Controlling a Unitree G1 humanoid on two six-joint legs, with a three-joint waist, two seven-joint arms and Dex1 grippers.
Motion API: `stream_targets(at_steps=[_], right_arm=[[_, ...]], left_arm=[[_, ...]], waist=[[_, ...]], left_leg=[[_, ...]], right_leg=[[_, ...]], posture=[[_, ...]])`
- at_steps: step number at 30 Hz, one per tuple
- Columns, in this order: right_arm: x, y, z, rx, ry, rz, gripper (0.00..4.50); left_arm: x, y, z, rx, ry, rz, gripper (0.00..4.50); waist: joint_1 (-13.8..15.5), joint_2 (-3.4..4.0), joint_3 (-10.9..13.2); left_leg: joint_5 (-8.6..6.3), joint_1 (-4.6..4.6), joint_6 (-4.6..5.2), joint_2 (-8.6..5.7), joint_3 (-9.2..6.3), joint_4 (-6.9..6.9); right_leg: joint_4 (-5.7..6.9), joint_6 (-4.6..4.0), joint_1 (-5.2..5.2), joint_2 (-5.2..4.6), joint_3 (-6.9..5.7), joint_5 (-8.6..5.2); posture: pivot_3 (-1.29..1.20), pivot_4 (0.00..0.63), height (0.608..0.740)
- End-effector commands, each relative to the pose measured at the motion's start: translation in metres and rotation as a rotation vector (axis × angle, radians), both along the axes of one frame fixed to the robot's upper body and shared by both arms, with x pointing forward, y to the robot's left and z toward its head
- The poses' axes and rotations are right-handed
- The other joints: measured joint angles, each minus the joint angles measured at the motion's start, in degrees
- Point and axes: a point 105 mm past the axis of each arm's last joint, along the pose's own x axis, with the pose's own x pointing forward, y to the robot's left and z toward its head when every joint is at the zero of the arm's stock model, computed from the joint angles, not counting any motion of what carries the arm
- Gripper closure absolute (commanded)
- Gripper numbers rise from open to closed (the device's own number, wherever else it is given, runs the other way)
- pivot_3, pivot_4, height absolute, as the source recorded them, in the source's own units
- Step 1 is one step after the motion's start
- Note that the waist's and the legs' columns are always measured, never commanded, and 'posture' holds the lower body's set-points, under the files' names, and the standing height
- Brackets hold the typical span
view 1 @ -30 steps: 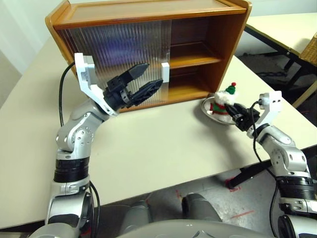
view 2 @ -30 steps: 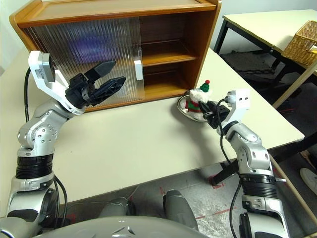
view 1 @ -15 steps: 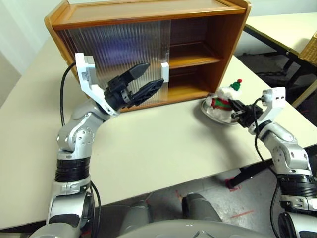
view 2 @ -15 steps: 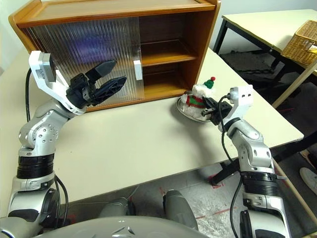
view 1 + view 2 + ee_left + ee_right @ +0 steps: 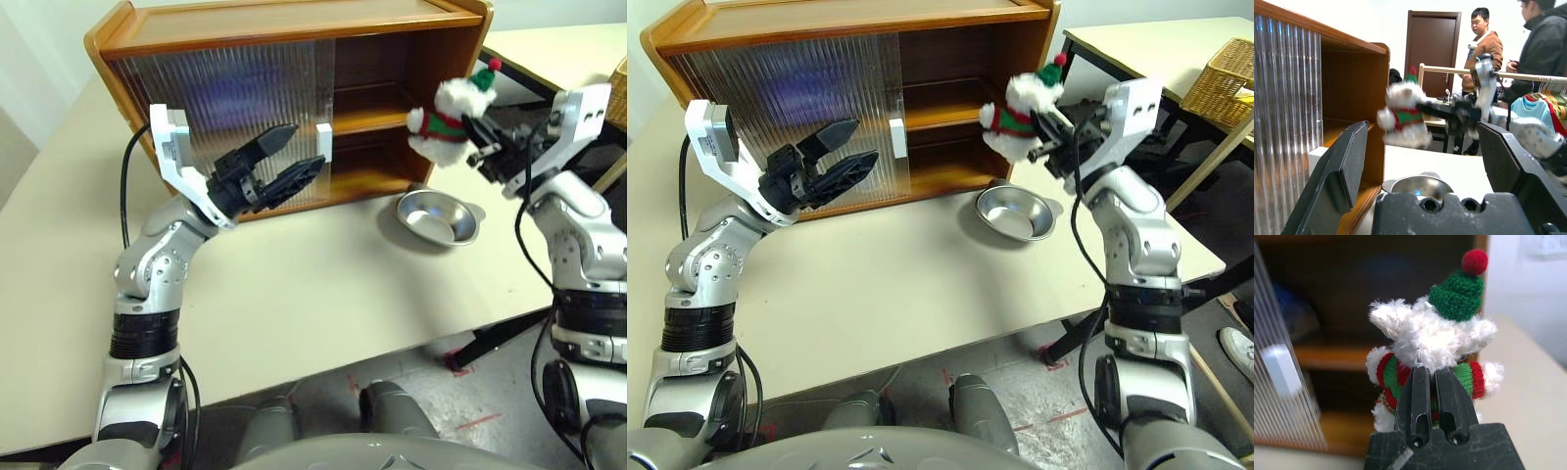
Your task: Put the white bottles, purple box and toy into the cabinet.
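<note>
The toy [image 5: 449, 116], a white plush bear in a red-and-green sweater and green hat, hangs in the air before the open right half of the cabinet [image 5: 294, 24], level with its inner shelf. My right gripper [image 5: 478, 135] is shut on the bear's back [image 5: 1430, 347]. My left gripper [image 5: 306, 145] stands open and empty in front of the ribbed sliding door [image 5: 225, 98], near its white handle [image 5: 324, 142]. A purplish blur shows behind that door; I cannot tell what it is. The white bottles and the purple box are hidden.
An empty steel dish [image 5: 438, 215] lies on the beige table [image 5: 323, 294] below the toy, close to the cabinet's right corner. A second table with a wicker basket [image 5: 1225, 83] stands to the right. Two people [image 5: 1484, 44] stand by a clothes rack beyond.
My right gripper has lifted the toy out of the steel dish, up and toward the cabinet's open side. The dish now lies empty. The left arm has kept still.
</note>
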Motion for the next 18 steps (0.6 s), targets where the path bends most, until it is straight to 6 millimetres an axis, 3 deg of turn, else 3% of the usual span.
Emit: stream_targets(at_steps=[1, 5, 18], right_arm=[[0.007, 0.010, 0.010, -0.036, -0.015, 0.038, 4.47], [0.013, 0.014, 0.016, -0.041, -0.030, 0.058, 4.47], [0.047, 0.029, 0.013, -0.051, -0.024, 0.095, 4.47]], left_arm=[[-0.002, -0.002, -0.002, 0.017, -0.006, 0.004, 0.00], [-0.003, -0.001, -0.002, 0.018, -0.005, 0.010, 0.00], [-0.003, 0.000, -0.003, 0.022, -0.003, 0.027, 0.00]], waist=[[0.04, 0.00, 0.00], [0.12, -0.02, -0.01], [-0.04, -0.01, -0.01]], left_leg=[[0.00, 0.00, 0.00, 0.00, 0.00, 0.00], [0.00, -0.02, 0.00, -0.01, 0.00, 0.00], [0.01, 0.00, 0.01, 0.00, 0.01, 0.00]], right_leg=[[0.01, -0.01, 0.00, 0.00, 0.00, 0.00], [-0.02, -0.03, 0.00, -0.01, -0.01, 0.02], [0.00, -0.13, 0.00, -0.01, 0.00, 0.11]], posture=[[0.00, 0.000, 0.740], [0.00, 0.000, 0.740], [0.02, 0.000, 0.740]])
